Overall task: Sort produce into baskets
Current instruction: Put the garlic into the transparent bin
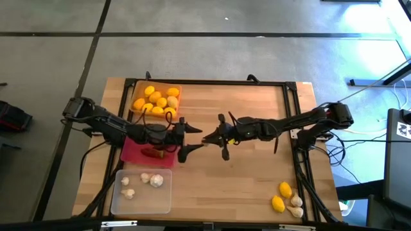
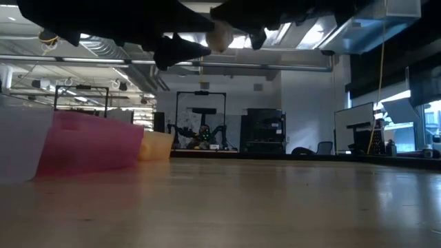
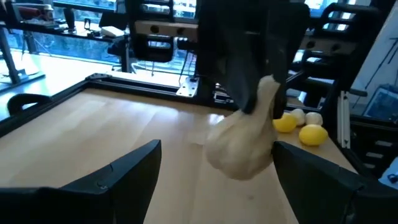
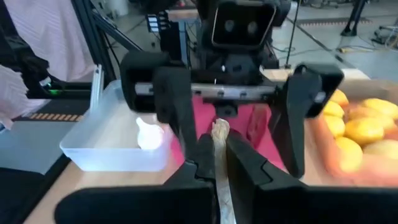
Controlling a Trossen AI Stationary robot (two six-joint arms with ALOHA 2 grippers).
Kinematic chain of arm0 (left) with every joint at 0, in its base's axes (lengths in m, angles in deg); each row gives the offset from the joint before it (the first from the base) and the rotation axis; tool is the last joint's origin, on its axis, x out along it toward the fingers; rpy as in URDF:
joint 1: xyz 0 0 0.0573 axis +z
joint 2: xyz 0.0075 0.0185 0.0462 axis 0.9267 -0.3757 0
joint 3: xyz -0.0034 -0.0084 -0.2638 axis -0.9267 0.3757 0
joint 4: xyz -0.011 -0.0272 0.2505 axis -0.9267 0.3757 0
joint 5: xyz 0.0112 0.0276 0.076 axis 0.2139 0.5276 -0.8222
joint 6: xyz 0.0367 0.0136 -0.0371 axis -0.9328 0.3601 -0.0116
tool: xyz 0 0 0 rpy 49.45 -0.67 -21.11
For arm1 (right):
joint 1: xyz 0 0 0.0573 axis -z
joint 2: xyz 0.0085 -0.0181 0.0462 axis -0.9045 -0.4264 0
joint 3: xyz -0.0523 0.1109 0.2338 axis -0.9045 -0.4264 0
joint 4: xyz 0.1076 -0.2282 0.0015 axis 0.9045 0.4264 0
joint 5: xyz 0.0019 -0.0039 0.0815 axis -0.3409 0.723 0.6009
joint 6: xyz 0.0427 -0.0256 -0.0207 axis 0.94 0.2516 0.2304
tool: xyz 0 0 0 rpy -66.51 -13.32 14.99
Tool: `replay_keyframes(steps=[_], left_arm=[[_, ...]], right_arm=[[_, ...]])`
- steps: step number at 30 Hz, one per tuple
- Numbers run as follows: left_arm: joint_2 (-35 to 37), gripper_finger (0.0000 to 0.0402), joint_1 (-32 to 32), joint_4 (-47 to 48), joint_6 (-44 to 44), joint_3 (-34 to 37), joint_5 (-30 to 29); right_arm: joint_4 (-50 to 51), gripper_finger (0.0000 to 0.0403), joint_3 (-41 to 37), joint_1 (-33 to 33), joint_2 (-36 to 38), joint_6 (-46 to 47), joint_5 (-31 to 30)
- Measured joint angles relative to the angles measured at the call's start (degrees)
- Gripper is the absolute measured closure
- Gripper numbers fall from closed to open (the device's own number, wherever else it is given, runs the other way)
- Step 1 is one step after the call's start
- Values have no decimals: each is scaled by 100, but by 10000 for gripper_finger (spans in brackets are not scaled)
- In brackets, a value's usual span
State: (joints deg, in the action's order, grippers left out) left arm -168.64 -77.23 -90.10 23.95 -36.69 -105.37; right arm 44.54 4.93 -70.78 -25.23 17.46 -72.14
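Observation:
My right gripper [image 1: 210, 136] is shut on a white garlic bulb [image 3: 239, 149], high above the middle of the table; the bulb also shows in the low view [image 2: 219, 38]. My left gripper [image 1: 194, 140] faces it, open. Its two fingers [image 3: 124, 180] stand on either side of the bulb, and I cannot tell whether they touch it. At the table's left stand the orange basket [image 1: 137, 86] with several lemons, the red-pink basket [image 1: 130, 153] with a dark red chilli [image 1: 154, 154], and the clear basket [image 1: 119, 204] with garlic bulbs. My right gripper pinches the garlic's thin stem end [image 4: 219, 134] between its two fingers [image 3: 239, 81]. The fingers come level from the table's right. The round bulb sticks out past the fingertips toward my left gripper and is lifted clear of the table.
Two lemons [image 1: 281, 196] and garlic bulbs [image 1: 296, 202] lie loose at the table's near right corner. A black frame [image 1: 292, 115] runs along the table's edges. Bare wood shows in the middle and near part of the table.

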Motion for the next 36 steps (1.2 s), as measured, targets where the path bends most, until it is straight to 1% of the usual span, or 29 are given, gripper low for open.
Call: replay_keyframes(steps=[4, 7, 10, 19, 24, 28, 31, 33, 36], left_arm=[[-155, 96, -67, -339, 7, 0, 2], [-172, 105, -121, -473, -20, -7, 2], [-157, 128, -120, -509, -24, -37, 13], [-157, 220, -120, -454, -11, -37, 13], [-157, 251, -120, -450, -15, -37, 16], [-157, 264, -120, -443, -17, -37, 16], [-157, 266, -118, -443, -16, -37, 13], [-157, 266, -112, -444, 22, -37, 2], [-163, 267, -105, -370, 79, -35, 2]], right_arm=[[-215, 388, 0, 0, -142, 5, 1], [-507, 388, 0, 0, -265, 3, 0], [-596, 388, 0, 0, -355, 4, 1], [-856, 388, -2, 0, -357, -166, 2], [-865, 388, -4, 0, -357, -165, 2], [-867, 388, -4, 0, -357, -158, 0], [-870, 373, -4, 0, -357, -109, -61], [-882, 351, -4, 0, -357, -98, -148], [-952, 308, -2, 0, -345, -98, -150]])
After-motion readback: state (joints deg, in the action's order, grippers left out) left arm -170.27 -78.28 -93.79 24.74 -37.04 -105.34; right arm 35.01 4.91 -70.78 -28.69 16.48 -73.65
